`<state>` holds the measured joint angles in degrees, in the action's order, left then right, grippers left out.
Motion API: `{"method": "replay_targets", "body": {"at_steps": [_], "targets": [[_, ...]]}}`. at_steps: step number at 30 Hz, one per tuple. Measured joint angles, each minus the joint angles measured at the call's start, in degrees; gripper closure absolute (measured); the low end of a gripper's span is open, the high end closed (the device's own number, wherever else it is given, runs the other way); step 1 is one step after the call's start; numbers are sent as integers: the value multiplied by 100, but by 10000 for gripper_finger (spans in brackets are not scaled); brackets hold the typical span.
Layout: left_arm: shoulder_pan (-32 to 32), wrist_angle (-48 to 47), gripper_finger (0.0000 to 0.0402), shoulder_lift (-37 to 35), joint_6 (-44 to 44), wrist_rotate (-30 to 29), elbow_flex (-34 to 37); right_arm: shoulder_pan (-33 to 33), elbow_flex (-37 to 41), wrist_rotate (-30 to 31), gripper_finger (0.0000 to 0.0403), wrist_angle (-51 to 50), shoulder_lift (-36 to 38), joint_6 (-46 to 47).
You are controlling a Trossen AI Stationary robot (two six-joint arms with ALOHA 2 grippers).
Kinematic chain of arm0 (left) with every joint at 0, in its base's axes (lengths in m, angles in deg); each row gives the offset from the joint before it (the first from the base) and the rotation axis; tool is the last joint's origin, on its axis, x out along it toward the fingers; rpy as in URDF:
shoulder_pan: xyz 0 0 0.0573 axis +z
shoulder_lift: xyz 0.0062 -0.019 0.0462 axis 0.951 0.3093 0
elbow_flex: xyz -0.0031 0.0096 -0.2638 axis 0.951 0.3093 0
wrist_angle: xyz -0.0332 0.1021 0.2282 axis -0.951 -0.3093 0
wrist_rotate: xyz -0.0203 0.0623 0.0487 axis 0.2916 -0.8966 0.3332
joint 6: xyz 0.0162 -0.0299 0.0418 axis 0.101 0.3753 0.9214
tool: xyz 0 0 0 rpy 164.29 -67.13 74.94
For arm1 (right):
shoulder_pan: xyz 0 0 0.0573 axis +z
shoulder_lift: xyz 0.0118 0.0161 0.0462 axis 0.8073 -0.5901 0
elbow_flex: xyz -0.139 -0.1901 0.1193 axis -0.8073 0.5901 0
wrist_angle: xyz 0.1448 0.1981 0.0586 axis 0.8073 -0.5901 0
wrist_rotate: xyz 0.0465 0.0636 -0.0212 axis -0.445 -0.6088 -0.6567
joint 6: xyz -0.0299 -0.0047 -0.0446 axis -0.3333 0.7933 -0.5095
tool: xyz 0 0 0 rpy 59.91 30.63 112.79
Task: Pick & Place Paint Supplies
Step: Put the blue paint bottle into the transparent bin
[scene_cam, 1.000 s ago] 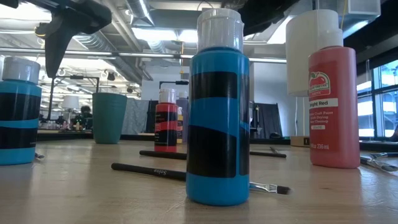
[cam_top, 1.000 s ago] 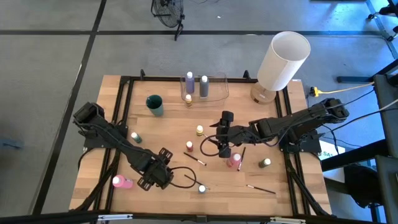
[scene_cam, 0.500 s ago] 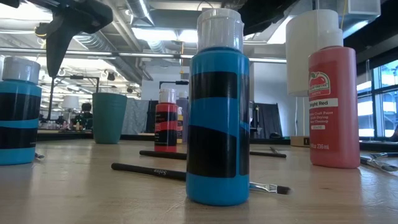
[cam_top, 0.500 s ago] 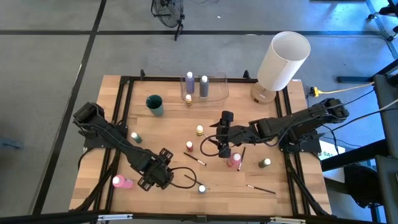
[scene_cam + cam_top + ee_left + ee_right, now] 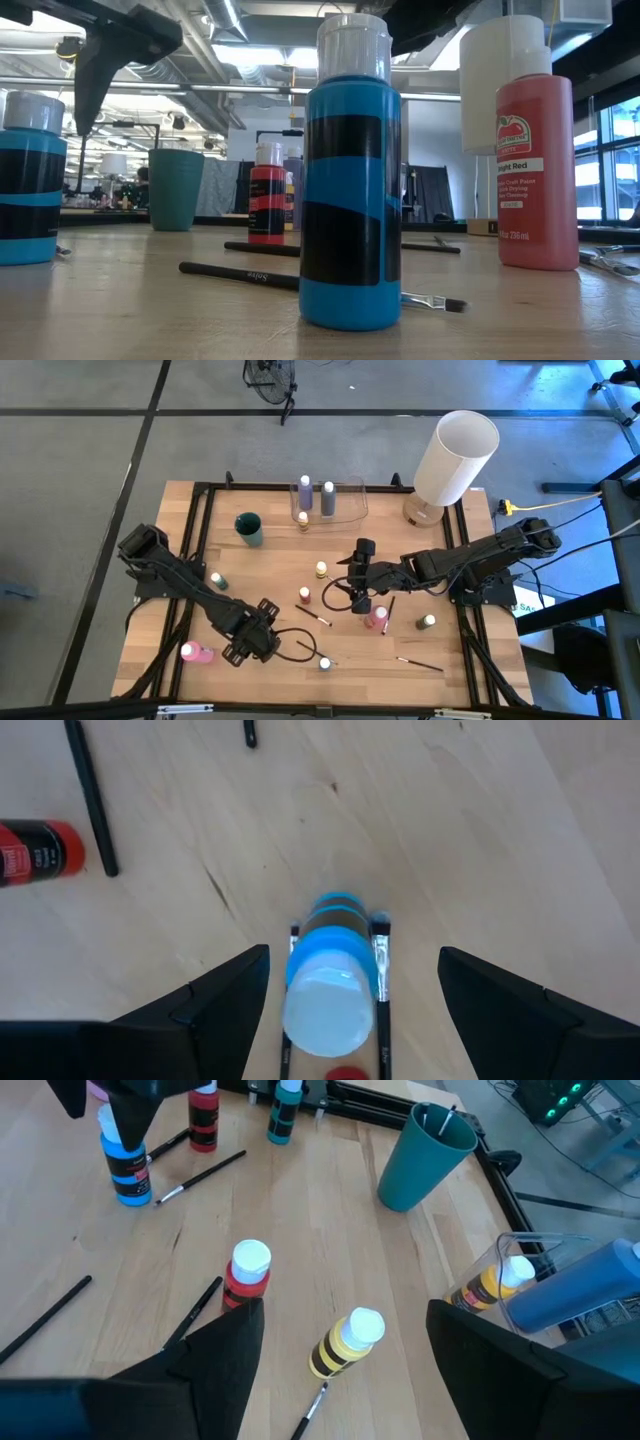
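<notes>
The blue paint bottle (image 5: 328,982) stood upright on the table (image 5: 270,570), directly beneath the left gripper (image 5: 262,630), whose fingers were spread wide and held nothing. The right gripper (image 5: 360,592), also wide open and empty, hovered near the red bottle (image 5: 246,1274) and yellow bottle (image 5: 345,1342). Nothing but the left gripper, now slightly lower, had shifted since a second before. Bare wood lay around the blue bottle, apart from thin paintbrushes (image 5: 245,274) beside it.

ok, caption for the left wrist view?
Left gripper, fingers open, hovers above an upright blue paint bottle standing on the wooden table.
</notes>
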<state>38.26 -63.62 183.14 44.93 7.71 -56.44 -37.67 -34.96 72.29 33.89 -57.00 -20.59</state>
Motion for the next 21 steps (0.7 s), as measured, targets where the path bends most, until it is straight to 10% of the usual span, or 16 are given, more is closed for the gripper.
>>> {"method": "replay_targets", "body": {"at_steps": [21], "targets": [[160, 180, 151, 0, 58, 301, 200, 0, 0, 2, 119, -21, 2, 0]]}}
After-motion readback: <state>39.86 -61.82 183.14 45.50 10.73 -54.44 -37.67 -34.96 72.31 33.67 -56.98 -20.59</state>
